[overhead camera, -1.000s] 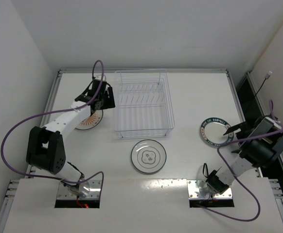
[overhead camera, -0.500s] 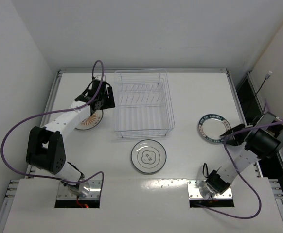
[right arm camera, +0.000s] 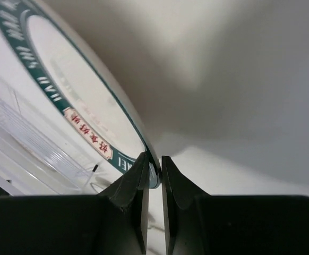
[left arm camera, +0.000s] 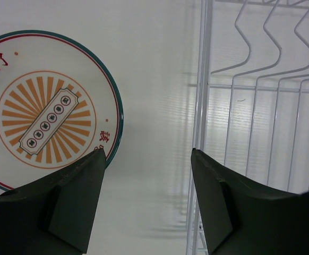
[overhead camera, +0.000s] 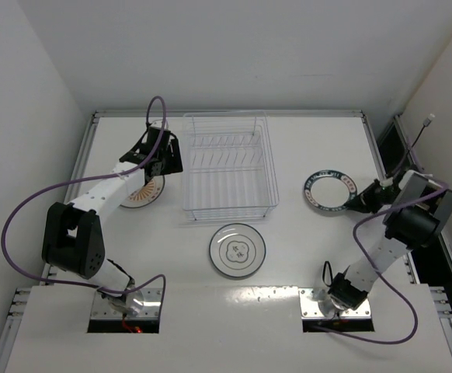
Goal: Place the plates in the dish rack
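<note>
Nearest to me on the table [overhead camera: 304, 256], the grey-ringed plate [overhead camera: 238, 250] lies flat with its centre motif up, at 6 o'clock from the dish rack [overhead camera: 230, 167] and just clear of its near edge. Nothing is touching it.

Over to my right gripper [right arm camera: 154, 170]: the two fingers are squeezed almost together, with only the rim of the dark-banded plate [right arm camera: 80, 106] between them. That is a firm pinch on the plate's edge. From the top camera the plate sits at 3 o'clock from the rack, well apart from it, and it looks tipped rather than flat. The held edge is at its 4 o'clock side. I cannot tell whether its far edge rests on the table. In the wrist view, the rack's wires show low at 8 o'clock beyond the plate.

Now my left gripper [left arm camera: 146, 159]: the jaws are spread wide and hold nothing. It hangs over bare table between the rack's left wall and the orange-striped plate [left arm camera: 43, 114]. The left finger's tip overlaps that plate's green edge in the wrist view, but I cannot tell whether they touch. This plate lies flat at 9 o'clock from the rack, just beside it.

The rack stands in the middle of the table with its upright tines toward 12 o'clock, and there is no plate in it.
</note>
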You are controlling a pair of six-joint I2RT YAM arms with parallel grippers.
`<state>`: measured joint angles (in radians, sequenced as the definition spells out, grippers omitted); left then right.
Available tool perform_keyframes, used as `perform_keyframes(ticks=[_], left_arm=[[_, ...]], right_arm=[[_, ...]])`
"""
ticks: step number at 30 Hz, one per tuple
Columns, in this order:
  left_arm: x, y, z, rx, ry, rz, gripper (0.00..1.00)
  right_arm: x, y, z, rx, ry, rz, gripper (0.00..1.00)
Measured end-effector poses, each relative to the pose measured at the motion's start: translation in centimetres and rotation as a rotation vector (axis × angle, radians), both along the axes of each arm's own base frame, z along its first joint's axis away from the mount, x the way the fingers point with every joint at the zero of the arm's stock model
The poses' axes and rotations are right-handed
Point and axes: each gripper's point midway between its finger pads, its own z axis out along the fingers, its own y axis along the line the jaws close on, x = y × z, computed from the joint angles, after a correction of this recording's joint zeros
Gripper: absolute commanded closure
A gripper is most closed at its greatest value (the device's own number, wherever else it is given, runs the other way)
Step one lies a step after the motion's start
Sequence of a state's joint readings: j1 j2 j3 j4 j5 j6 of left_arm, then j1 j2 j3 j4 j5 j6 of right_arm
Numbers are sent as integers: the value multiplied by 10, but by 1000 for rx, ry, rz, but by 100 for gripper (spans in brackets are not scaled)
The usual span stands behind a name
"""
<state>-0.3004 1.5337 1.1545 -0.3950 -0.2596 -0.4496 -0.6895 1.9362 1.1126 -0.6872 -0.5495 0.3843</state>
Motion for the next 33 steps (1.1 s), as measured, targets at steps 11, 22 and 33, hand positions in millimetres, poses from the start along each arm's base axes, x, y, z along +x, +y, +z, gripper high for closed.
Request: perform_keyframes(ticks=[11, 22, 33], left_arm=[[0, 2, -2, 11, 2, 10, 37], [1, 7, -3, 29, 3, 28, 37], [2, 13, -2, 53, -5, 54, 37]], right_arm=[[40, 47, 77, -269, -210, 212, 100], [93, 85, 223, -647, -524, 264, 100], [149, 179, 257, -818, -620, 365, 100]])
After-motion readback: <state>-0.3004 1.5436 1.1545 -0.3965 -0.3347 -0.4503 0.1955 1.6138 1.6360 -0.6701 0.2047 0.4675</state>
